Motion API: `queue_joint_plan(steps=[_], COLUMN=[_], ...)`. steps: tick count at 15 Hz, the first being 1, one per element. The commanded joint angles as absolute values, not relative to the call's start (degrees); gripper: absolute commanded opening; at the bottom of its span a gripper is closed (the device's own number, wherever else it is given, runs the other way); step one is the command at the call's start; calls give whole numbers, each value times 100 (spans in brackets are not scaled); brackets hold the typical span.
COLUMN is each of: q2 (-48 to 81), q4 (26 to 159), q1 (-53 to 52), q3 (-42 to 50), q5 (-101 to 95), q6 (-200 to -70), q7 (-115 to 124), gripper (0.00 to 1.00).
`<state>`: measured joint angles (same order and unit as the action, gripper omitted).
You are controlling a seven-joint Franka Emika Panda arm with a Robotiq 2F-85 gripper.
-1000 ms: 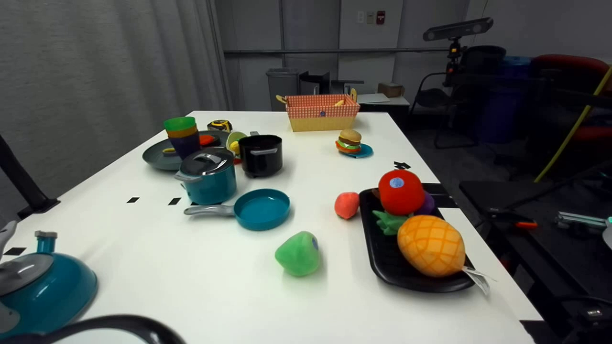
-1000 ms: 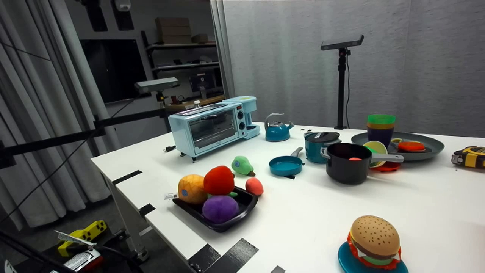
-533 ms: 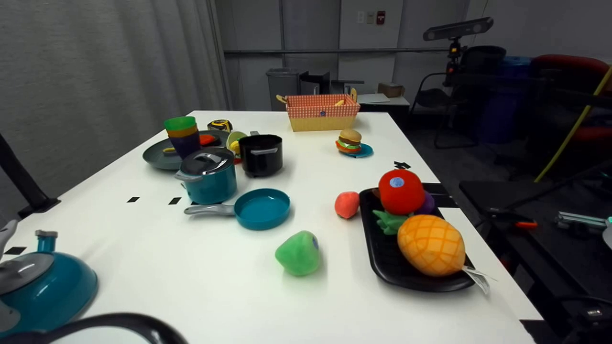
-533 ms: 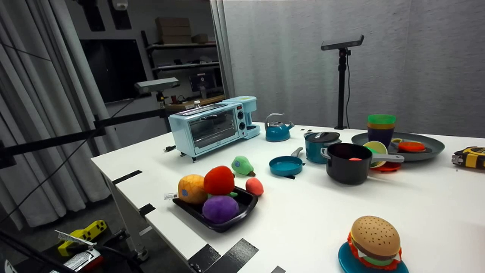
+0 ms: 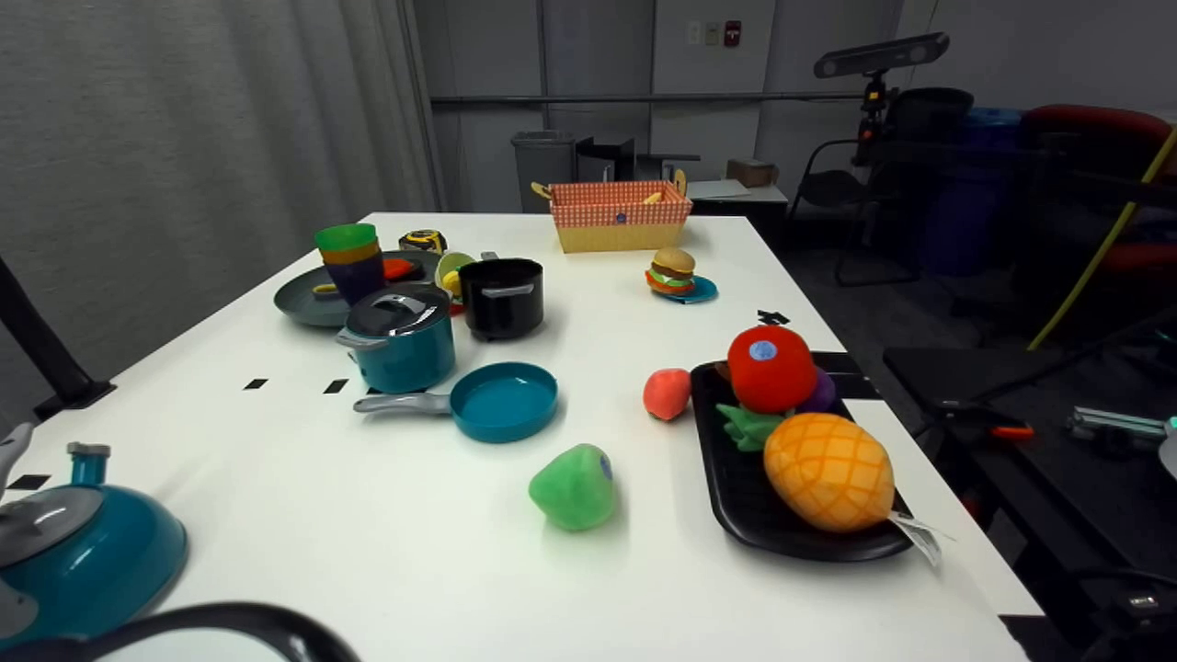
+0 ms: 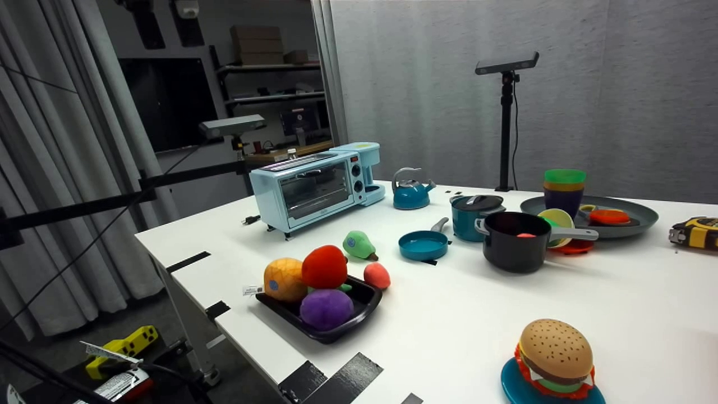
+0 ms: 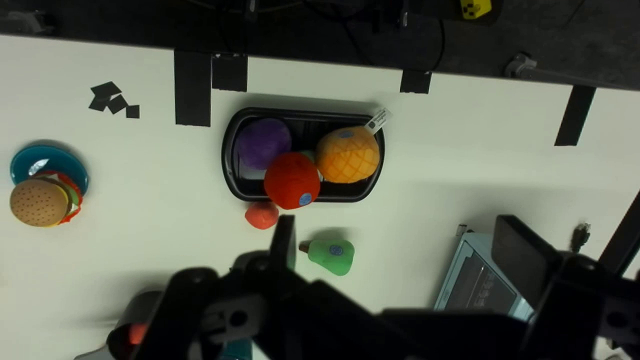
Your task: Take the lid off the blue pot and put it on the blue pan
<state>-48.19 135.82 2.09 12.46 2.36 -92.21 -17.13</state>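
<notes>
The dark round lid [image 5: 398, 313] sits on the small teal-blue pot [image 5: 409, 360]. Lid [image 6: 477, 203] and pot [image 6: 465, 226] also show in an exterior view, beside the black pot. The shallow teal-blue pan [image 5: 504, 405] lies flat on the table in front of the pot, its grey handle alongside it; the pan [image 6: 423, 247] shows in both exterior views. My gripper [image 7: 397, 245] is open and empty, high above the table. Its dark fingers [image 6: 170, 39] hang at the upper edge of an exterior view. In the wrist view it hides the lid and pot; only a teal sliver shows.
The black pot [image 6: 516, 247] stands against the blue pot's side. A black tray [image 7: 360, 194] holds plush food; a green pear [image 7: 334, 256] and a pink fruit [image 7: 262, 215] lie near it. A toaster oven [image 6: 314, 193], a kettle [image 6: 411, 196] and a burger [image 6: 555, 350] stand around.
The gripper fingers at the top of an exterior view shift slightly left, then a little right. The lid, pot, pan and other table things have not moved.
</notes>
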Motion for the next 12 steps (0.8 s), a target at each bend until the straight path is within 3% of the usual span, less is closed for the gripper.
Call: queue_joint_plan(steps=[1, 7, 12], q2=[-4228, -2751, -1875], q4=[13904, 13709, 13157], q1=[215, 300, 357], q3=[1255, 1289, 1242], q5=[134, 89, 174], q6=[-10505, -12284, -12798], q7=[-1748, -1765, -1673], gripper=[100, 100, 100])
